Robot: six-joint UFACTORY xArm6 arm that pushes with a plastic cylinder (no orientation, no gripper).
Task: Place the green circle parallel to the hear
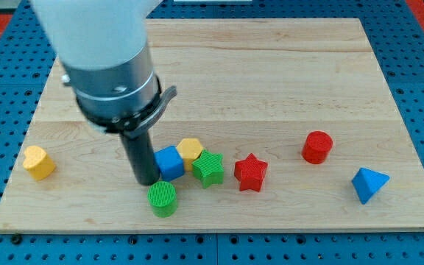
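The green circle [163, 198] lies near the board's bottom edge, left of centre. The yellow heart [38, 162] lies at the board's far left. My tip [147, 181] sits just above and left of the green circle, close to or touching its upper left edge. It is directly left of the blue cube [170, 163], about touching it. The arm's grey and white body hides the board's upper left part.
A yellow hexagon [190, 150] and a green star [209, 168] cluster with the blue cube. A red star [251, 173] lies to their right. A red cylinder [317, 147] and a blue triangle [367, 184] lie further right on the wooden board [271, 66].
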